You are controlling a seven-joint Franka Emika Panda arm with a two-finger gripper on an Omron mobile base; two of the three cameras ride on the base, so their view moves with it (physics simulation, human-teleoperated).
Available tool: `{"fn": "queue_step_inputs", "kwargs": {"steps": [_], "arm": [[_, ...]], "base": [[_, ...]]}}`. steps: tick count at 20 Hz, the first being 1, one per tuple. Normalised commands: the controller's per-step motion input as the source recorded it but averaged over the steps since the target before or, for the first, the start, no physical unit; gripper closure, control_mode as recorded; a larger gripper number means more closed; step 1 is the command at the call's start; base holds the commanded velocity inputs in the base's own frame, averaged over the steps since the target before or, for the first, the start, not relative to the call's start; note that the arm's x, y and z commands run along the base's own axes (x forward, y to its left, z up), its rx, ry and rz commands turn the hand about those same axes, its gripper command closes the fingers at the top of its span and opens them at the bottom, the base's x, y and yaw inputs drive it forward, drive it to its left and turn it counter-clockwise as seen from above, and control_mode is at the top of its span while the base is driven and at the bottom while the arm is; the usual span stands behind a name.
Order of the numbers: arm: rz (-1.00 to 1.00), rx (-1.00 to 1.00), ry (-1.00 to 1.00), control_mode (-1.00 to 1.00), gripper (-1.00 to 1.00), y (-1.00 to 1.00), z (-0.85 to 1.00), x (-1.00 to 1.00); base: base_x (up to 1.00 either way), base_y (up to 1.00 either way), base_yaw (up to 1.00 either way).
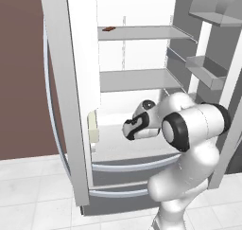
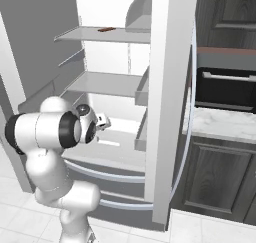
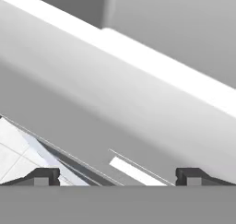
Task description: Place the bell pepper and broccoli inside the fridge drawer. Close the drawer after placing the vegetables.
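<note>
While gripper (image 3: 117, 176) gapes, fridge drawer (image 3: 133, 170) front near.

The white arm (image 1: 189, 144) rises, bends at its dark elbow joint and reaches far forward. Its gripper (image 3: 117, 176) hangs empty, fingertips (image 3: 44, 176) spread wide apart.

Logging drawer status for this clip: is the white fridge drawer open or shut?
Cannot tell. The fridge drawer crosses the hand view, handle slot facing the spread fingers, nothing gripped.
</note>
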Motion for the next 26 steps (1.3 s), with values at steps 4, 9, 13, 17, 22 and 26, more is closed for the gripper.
{"fn": "queue_step_inputs", "kwargs": {"steps": [4,9,13,17,22,26], "arm": [[-0.01,0.00,-0.03,-1.00,-1.00,0.25,0.14,0.70],[-0.01,0.00,0.00,-1.00,-1.00,0.25,0.19,0.69],[-0.01,0.00,0.00,-1.00,-1.00,0.23,0.25,0.73],[-0.01,0.00,0.00,-1.00,-1.00,0.24,0.27,0.75],[-0.01,0.00,0.00,-1.00,-1.00,0.23,0.06,0.73],[-0.04,0.00,0.00,-1.00,-1.00,0.09,0.00,0.64]], "base": [[0.00,0.00,0.00],[0.00,0.00,0.00],[0.00,0.00,0.00],[0.00,0.00,0.00],[0.00,0.00,0.00],[0.00,0.00,0.00]]}}
